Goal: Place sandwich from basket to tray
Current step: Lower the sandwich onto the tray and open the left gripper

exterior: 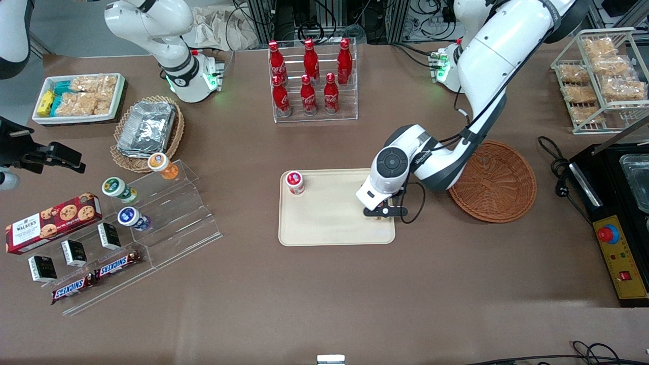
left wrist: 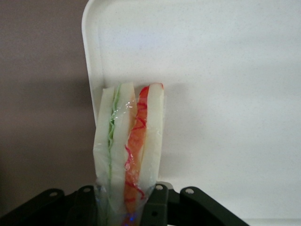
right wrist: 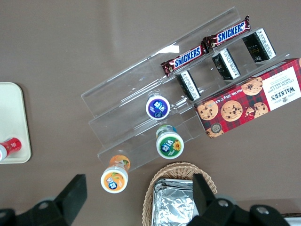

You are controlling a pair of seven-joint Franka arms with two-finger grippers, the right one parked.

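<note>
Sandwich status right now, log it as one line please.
sandwich: held upright over tray edge | gripper: shut on sandwich, jaws clamping its sides | basket: empty | release: not yet

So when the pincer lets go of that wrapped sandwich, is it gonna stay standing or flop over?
Likely flop: the sandwich stands on a narrow edge over the tray rim, held only by the pincer clamped on it. It looks soft, so probably squashable. The clear film may be slippery.

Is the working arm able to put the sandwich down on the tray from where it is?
Probably yes: the pincer holds the sandwich just above the tray, over bare surface near its rim, well apart from the red-lidded cup.
</note>
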